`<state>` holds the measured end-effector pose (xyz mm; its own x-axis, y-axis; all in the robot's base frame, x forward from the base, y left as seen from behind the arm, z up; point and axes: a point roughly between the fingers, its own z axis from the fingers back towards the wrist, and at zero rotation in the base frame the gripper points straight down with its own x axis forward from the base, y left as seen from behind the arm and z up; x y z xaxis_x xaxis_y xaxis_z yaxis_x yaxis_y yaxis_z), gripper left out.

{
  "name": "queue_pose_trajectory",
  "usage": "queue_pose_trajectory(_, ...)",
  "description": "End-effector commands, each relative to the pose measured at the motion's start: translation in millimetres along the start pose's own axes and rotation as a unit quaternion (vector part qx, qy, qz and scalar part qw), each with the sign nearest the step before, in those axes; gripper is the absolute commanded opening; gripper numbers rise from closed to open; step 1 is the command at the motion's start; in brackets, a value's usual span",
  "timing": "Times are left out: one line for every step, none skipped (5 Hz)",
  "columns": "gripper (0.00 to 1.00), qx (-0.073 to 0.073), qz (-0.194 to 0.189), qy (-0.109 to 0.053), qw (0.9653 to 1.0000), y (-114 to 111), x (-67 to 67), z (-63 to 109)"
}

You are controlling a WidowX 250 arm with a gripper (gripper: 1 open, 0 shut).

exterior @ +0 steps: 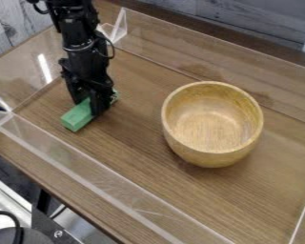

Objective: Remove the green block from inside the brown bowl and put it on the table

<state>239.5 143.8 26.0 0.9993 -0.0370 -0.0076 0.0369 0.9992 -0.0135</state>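
Fairly bright, with a white glare streak at left, soft grainy detail and perhaps slight blur.

so the bowl sits on the surface, off to the right of the block, well apart

clear acrylic walls | left edge; black cable | lower left corner

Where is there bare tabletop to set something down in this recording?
Bare table lies between the green block and the bowl, and more stretches below the bowl toward the lower right. It is crowded at upper left, where the gripper stands over the block.
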Motion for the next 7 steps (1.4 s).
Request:
queue_pose_trajectory(0.00, 0.012, 0.000, -0.015, 0.9998, 2.3, 6.3, 13.3)
queue_pose_trajectory(0.00, 0.010, 0.002, -0.013, 0.9999, 0.2, 6.7, 15.1)
queue_pose_trajectory(0.00, 0.008, 0.005, -0.011, 0.9999, -1.5, 7.1, 16.6)
queue_pose_trajectory(0.00, 0.007, 0.007, -0.009, 0.9999, -2.9, 7.5, 17.5)
queue_pose_trajectory(0.00, 0.006, 0.009, -0.007, 0.9999, -4.0, 8.1, 18.1)
queue_pose_trajectory(0.00, 0.005, 0.011, -0.005, 0.9999, -4.9, 8.7, 18.4)
queue_pose_trajectory(0.00, 0.005, 0.012, -0.003, 0.9999, -5.8, 9.2, 18.7)
